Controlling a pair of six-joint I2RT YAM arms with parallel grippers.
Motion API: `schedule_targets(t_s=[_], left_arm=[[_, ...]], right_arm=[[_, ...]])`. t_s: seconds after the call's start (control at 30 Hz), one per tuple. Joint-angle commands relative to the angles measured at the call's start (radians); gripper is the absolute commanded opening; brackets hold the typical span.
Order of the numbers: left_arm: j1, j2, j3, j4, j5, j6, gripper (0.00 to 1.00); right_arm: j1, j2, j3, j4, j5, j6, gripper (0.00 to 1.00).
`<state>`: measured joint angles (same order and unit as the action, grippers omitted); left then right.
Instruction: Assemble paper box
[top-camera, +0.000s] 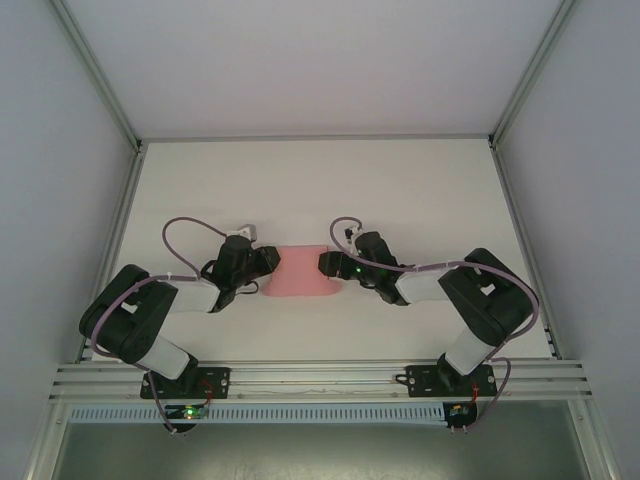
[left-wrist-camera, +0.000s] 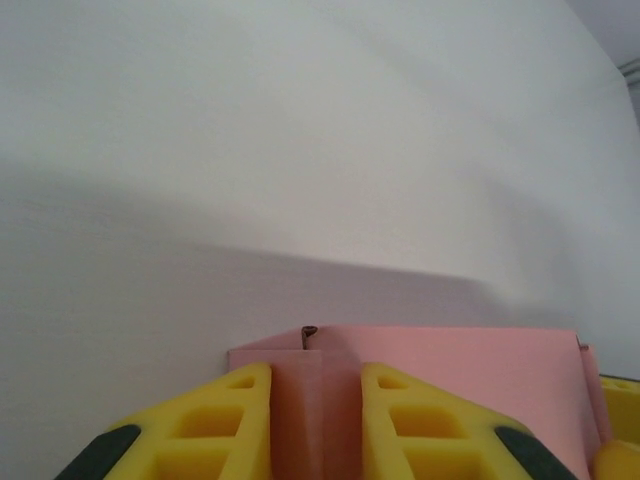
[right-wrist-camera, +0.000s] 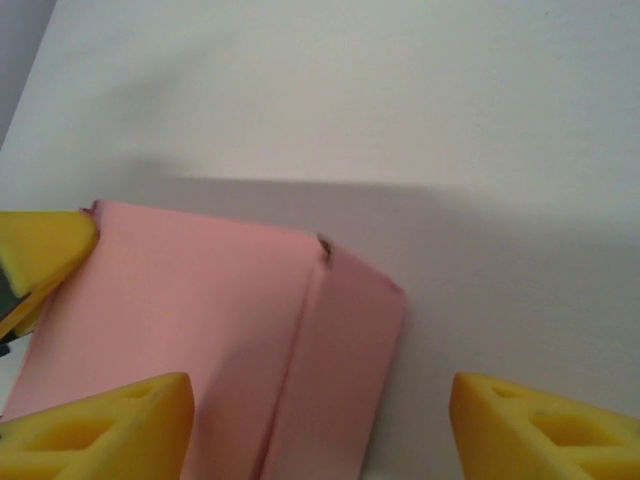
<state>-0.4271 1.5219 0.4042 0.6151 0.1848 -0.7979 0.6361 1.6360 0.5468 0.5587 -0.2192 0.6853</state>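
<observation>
The box lies mid-table in the top view, between both grippers. The left gripper is narrow, pinching a fold of card at the bottom centre of its wrist view. The right gripper stands wide, straddling the box's creased end without clamping it. With only one side held, a pull could likely crumple or tear the thin card. The fold could also spring open, or the box could slide.
</observation>
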Motion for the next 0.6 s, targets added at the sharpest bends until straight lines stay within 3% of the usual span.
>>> schedule_targets(t_s=[0.0,0.17,0.3,0.57], left_arm=[[0.023,0.027,-0.062,0.024,0.073,-0.020,0.12],[0.037,0.011,-0.088,0.051,0.059,-0.032,0.09],[0.056,0.009,-0.117,0.107,0.061,-0.063,0.06],[0.088,0.043,-0.168,0.235,0.090,-0.099,0.00]], right_arm=[[-0.015,-0.061,0.026,-0.047,-0.085,-0.012,0.72],[-0.017,-0.136,0.046,-0.172,-0.091,-0.022,0.79],[-0.022,-0.150,0.056,-0.247,-0.144,0.003,0.95],[-0.056,-0.118,0.059,-0.262,-0.281,0.107,0.98]])
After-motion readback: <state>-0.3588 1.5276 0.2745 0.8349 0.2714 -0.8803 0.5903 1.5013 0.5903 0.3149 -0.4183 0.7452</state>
